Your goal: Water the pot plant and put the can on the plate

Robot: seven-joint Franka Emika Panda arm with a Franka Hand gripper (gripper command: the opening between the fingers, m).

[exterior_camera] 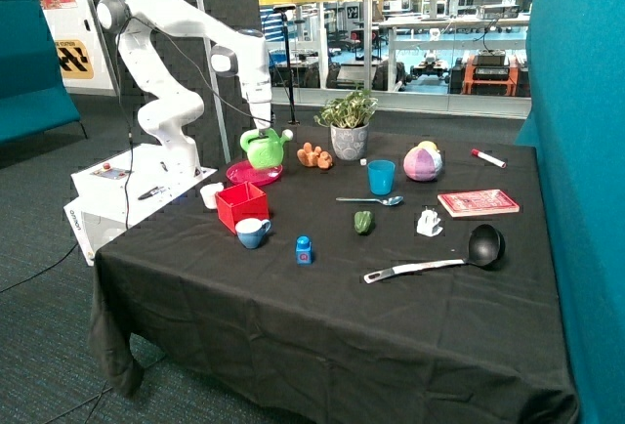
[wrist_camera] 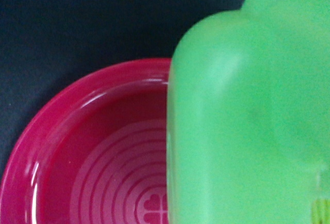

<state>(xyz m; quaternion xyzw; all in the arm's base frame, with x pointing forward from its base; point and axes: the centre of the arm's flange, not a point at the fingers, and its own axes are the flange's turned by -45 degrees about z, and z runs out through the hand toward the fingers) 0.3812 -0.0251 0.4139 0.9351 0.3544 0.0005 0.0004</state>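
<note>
Gripper (exterior_camera: 261, 128) at the end of the white arm (exterior_camera: 186, 28) sits right on top of the can (exterior_camera: 265, 148) in the outside view, at its handle; whether it is clamped on the handle cannot be told. The can is directly over the plate (exterior_camera: 246, 175), its spout aimed toward the pot plant (exterior_camera: 349, 123); whether its base touches the plate is unclear. The plate lies on the black surface (exterior_camera: 322, 297), just behind the red box (exterior_camera: 241, 206) and near a small orange object (exterior_camera: 314, 156). The pot plant stands upright, apart from the can, behind the blue cup (exterior_camera: 381, 177).

From the wrist view, the can (wrist_camera: 247, 121) fills one side, very close to the camera, overlapping the plate (wrist_camera: 103, 152), whose ringed centre and raised rim show beside it against the dark surface (wrist_camera: 77, 22).
</note>
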